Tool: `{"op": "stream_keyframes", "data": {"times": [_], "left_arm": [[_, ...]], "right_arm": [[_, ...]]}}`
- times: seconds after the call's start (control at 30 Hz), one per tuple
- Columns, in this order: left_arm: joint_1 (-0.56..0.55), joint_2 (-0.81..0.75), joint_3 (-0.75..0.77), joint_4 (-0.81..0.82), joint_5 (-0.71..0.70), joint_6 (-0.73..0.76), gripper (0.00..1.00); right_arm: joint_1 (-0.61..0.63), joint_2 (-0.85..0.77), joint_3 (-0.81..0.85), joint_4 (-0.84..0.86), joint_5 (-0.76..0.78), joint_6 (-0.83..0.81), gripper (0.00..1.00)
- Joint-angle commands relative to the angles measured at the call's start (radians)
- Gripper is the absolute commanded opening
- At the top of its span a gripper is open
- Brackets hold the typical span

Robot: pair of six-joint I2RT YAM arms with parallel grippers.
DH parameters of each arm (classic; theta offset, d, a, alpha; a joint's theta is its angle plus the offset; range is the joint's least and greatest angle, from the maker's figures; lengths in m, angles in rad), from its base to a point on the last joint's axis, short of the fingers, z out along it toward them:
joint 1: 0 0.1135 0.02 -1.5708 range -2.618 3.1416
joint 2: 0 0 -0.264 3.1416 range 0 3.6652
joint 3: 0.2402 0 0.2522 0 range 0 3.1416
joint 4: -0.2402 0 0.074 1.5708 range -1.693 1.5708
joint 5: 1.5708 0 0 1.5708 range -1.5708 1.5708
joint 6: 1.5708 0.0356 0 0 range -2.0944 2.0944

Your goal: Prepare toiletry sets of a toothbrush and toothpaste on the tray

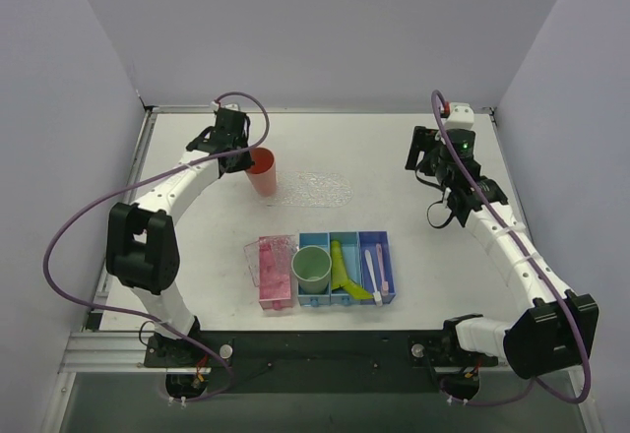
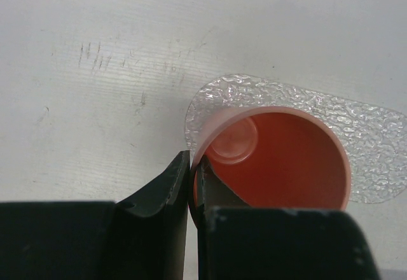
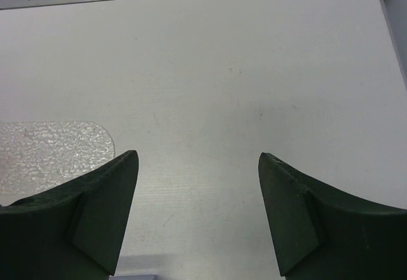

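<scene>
The white surface [image 1: 394, 148], walled on three sides, has open room at the back and right. Mid-surface lies the clear tray [image 1: 325, 192], carrying no brush or tube. Near the front edge the bins [image 1: 317, 239] crowd their contents. The left fingers [image 2: 159, 191] are clamped on an orange cup [image 1: 263, 172] at the tray's left end, while the right fingers [image 3: 102, 203] stand wide apart, holding nothing. The toothpaste [image 1: 342, 271] looks soft and light, so pinch its flat body. The toothbrush [image 1: 372, 268] is probably stiff and slippery, best taken mid-handle.

White arm links [image 1: 187, 179], black joints [image 1: 143, 246], purple cables [image 1: 246, 96], dark fingers [image 3: 102, 216].
</scene>
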Motion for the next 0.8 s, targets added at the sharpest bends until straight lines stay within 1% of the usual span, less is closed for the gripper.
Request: {"op": "stream_keyframes", "data": {"times": [0.0,0.77], "left_arm": [[0.003,0.012,0.054,0.061,0.008,-0.002,0.00],[0.002,0.032,0.034,0.066,-0.020,0.027,0.00]], "right_arm": [[0.004,0.012,0.050,0.030,0.013,-0.005,0.71],[0.005,0.022,0.050,0.032,0.013,-0.006,0.71]]}}
